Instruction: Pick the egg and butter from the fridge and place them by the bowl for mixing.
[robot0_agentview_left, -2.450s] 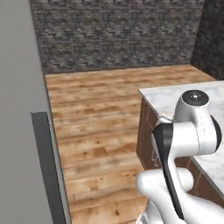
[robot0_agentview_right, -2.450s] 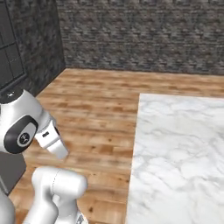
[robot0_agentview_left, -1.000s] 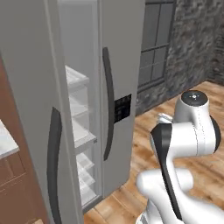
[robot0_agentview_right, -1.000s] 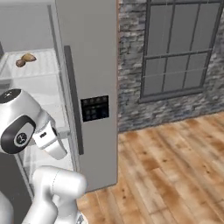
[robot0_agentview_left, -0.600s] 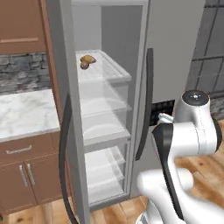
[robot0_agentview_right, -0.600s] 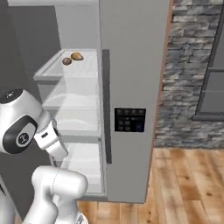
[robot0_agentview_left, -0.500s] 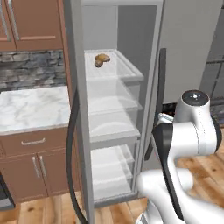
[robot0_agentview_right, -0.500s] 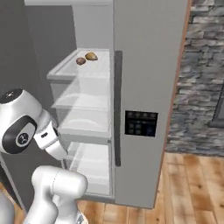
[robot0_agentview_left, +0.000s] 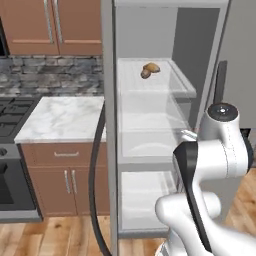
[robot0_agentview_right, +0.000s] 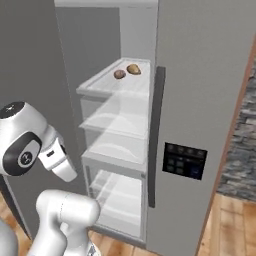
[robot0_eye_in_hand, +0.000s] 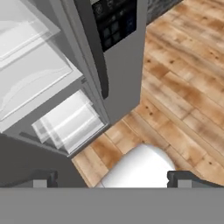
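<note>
**Fridge open, egg on its top shelf**

At far left, a white marble worktop (robot0_agentview_left: 62, 117) topped brown wooden cabinets (robot0_agentview_left: 65, 185). Next stood the tall grey fridge (robot0_agentview_left: 111, 125), left door swung open, clear glass shelves showing. The small dark brown ovoid egg (robot0_agentview_left: 145, 74) lay on the top shelf, just beside a larger orange-tan oval lump (robot0_agentview_left: 152, 67). To the right, the white arm was folded low before the fridge. The tool's (robot0_eye_in_hand: 113, 177) dark fingertips (robot0_eye_in_hand: 186, 178) were set wide apart, released, holding nothing, above wooden floor (robot0_eye_in_hand: 183, 92).
</note>
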